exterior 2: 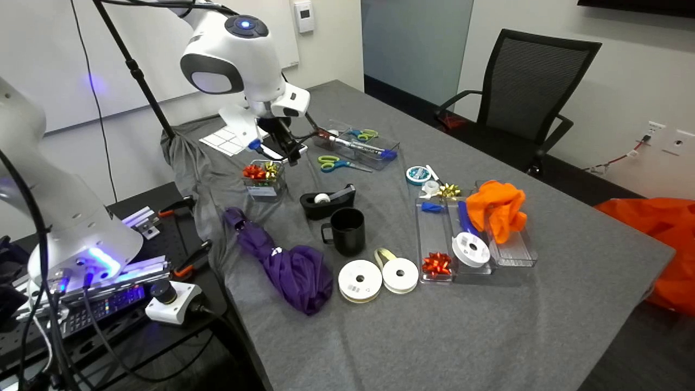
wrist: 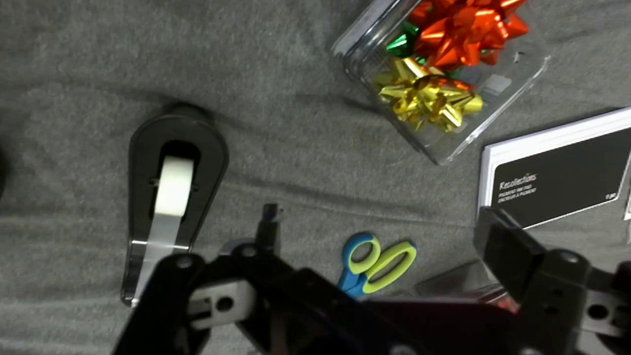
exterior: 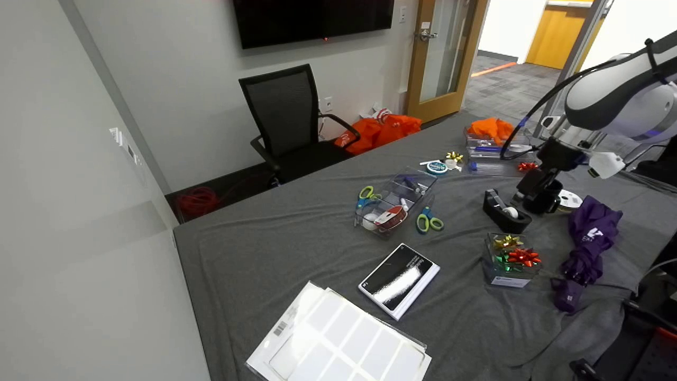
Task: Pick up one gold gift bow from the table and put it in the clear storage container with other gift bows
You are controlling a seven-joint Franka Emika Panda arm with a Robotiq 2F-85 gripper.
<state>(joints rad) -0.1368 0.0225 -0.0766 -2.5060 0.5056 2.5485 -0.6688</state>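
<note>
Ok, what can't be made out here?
Clear box: end cut off by the wrist view's top edge.
Green bow: partly hidden by the red bow, wrist view.
Scissors: blades hidden by the fingers, wrist view.
Paper: partly behind the arm in an exterior view.
Box label: too small to read in both exterior views.

Grey-draped table (exterior 2: 488, 326), clear container (exterior 2: 265, 184), purple umbrella (exterior 2: 296, 271), black mug (exterior 2: 348, 231)

Wrist view: clear storage container (wrist: 438, 148) cropped by the top edge, red bow (wrist: 466, 29) in it too. Green bow (wrist: 402, 42) mostly covered by the red. Below the container, scissors (wrist: 357, 277), lower part lost behind the blurred claw (wrist: 382, 219). Lower right of the container, ink pad (wrist: 562, 177) cropped. Far left of the container, perhaps the mug (wrist: 2, 165), sliver only. Container label (exterior: 509, 281) unreadable in both exterior views.
</note>
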